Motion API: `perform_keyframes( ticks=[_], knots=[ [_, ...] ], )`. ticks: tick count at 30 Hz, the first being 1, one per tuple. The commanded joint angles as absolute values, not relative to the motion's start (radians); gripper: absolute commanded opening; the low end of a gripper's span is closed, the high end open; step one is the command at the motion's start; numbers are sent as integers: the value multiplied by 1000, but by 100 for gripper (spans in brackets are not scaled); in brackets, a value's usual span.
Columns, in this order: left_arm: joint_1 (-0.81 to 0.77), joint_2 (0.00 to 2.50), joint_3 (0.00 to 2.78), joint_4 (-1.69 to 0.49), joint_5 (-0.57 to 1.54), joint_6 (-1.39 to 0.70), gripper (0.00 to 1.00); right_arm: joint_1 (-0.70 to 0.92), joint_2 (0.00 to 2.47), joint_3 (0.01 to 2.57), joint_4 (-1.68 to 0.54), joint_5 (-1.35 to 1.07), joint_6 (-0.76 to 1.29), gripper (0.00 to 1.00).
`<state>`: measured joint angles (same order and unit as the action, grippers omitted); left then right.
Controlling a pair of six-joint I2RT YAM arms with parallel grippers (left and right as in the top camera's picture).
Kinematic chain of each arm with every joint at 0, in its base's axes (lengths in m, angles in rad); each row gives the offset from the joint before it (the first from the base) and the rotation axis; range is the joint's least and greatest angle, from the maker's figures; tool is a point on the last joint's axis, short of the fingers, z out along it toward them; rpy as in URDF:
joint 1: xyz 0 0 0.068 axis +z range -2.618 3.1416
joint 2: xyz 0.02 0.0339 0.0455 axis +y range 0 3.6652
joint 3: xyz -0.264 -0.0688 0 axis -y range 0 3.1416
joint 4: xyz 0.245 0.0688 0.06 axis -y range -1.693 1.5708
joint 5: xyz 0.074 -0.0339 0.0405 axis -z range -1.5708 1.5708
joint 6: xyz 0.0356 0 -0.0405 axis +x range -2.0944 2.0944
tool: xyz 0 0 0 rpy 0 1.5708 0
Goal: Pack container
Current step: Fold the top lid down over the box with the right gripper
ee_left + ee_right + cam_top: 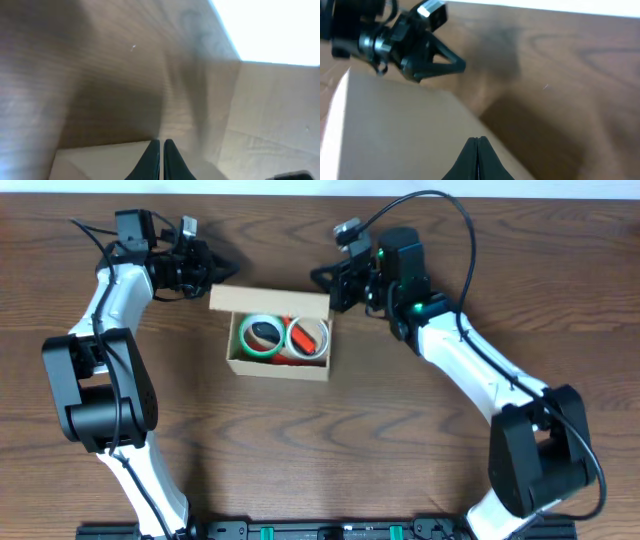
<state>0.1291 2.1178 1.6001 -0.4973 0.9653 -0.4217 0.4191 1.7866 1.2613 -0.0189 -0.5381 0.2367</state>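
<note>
The container (pixel 278 369), a tan cardboard box, sits at the table's middle with its flap lid (pixel 270 301) raised at the far side. Inside lie a green tape roll (pixel 261 338) and a white tape roll (pixel 308 338). My left gripper (pixel 234 260) is shut, its tips by the flap's left end; in the left wrist view the tips (pixel 161 143) rest against cardboard (pixel 100 162). My right gripper (pixel 316 276) is shut by the flap's right end; in the right wrist view the tips (pixel 477 140) lie over the flap (pixel 395 130).
Brown wooden table (pixel 420 450) all around the box. The left gripper (pixel 445 64) shows in the right wrist view just beyond the flap. The table's far edge runs close behind both grippers.
</note>
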Motion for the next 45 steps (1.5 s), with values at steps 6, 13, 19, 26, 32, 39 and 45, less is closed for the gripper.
perform_keyframes(
  ticks=[6, 13, 19, 26, 32, 39, 45],
  knots=[
    [131, 2124, 1830, -913, 588, -282, 5, 560, 1722, 1272, -139, -397, 277, 1],
    [130, 2124, 1867, -1053, 550, -244, 5, 592, 1712, 1274, -203, -352, 292, 1],
    [133, 2124, 1868, -1129, 476, -235, 5, 624, 1703, 1316, -277, -353, 319, 1],
    [133, 2124, 1911, -1190, 408, -240, 5, 712, 1710, 1316, -307, -284, 337, 1],
    [129, 2124, 1962, -1293, 323, -239, 6, 768, 1738, 1316, -307, -276, 344, 1],
    [105, 2124, 1959, -1359, 321, -239, 6, 781, 1790, 1316, -334, -269, 363, 1],
    [91, 2124, 1959, -1358, 311, -240, 6, 790, 1852, 1316, -395, -262, 366, 1]
  ],
)
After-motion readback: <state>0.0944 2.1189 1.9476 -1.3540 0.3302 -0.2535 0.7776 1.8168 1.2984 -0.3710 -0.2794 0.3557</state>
